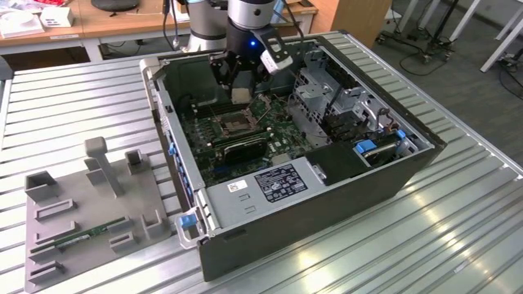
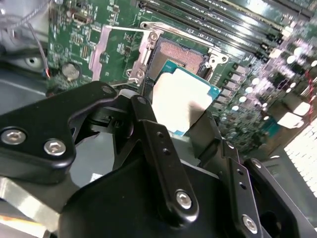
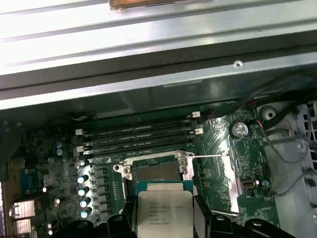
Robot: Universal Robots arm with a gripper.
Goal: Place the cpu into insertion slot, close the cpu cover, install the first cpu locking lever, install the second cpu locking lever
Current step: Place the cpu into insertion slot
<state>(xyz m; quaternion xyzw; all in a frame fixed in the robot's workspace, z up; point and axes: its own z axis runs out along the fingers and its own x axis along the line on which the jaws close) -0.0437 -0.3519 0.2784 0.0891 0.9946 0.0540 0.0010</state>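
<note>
My gripper [image 1: 242, 90] hangs inside the open computer case, a little above the motherboard. It is shut on the cpu [image 2: 184, 99], a flat square chip with a silvery top and a teal edge, held by two opposite sides between black fingers [image 2: 144, 116]. In the first wrist view the cpu [image 3: 163, 213] sits just short of the insertion slot [image 3: 156, 171], whose contact field is bare. The insertion slot [image 2: 181, 53] lies past the chip's far edge. The cpu cover [image 2: 111, 49] is swung open to one side of the slot. A thin locking lever [image 3: 210, 156] stands raised beside it.
The case walls [image 1: 168, 104] ring the motherboard. A drive cage [image 1: 327, 98] and power supply [image 1: 270, 184] crowd the exterior view's right and front. Memory slots [image 3: 138, 135] run beyond the socket. A grey fixture plate [image 1: 57, 257] with a memory stick [image 1: 82, 236] lies at the exterior view's left.
</note>
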